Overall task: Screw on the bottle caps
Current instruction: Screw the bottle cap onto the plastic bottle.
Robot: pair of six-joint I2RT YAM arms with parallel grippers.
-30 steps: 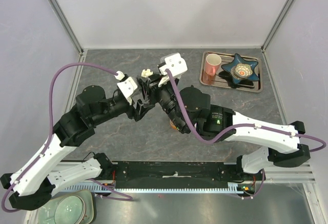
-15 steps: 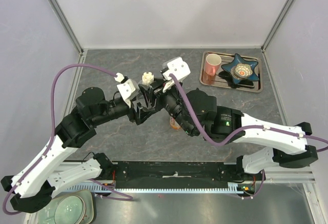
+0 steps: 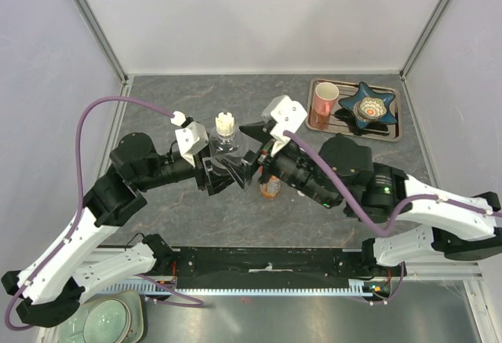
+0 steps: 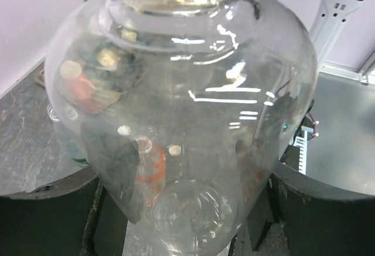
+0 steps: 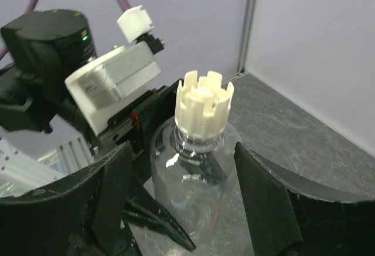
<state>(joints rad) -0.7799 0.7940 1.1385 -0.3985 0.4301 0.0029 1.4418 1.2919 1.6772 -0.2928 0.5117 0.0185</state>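
My left jaws are clamped on the belly of the clear bottle (image 4: 176, 121). They hold it upright near the middle of the desk (image 3: 180, 100), a little toward the left edge. I cannot tell whether its base rests on the desk or hangs just above it.

The white cap (image 5: 204, 102), notched like a small crown, sits on the bottle's neck. It looks square and not cocked.

My right jaws stand apart. One finger (image 5: 111, 191) is on either side of the bottle's shoulder, below the cap, and neither touches it. So I judge I am in the middle of screwing on this cap: it is seated, and I am not gripping it.

I cannot see whether the thread is fully home. Before I let this bottle go, I reckon the right jaws should rise to the cap's height, close evenly on its notched rim and give a turn, while the left keeps the bottle from spinning. If the cap will not turn further, this one is done.

The orange bottle (image 3: 269, 189) stands just beside the clear one, toward the near edge and half hidden under my right arm. I cannot make out whether it has a cap, so it needs checking next.
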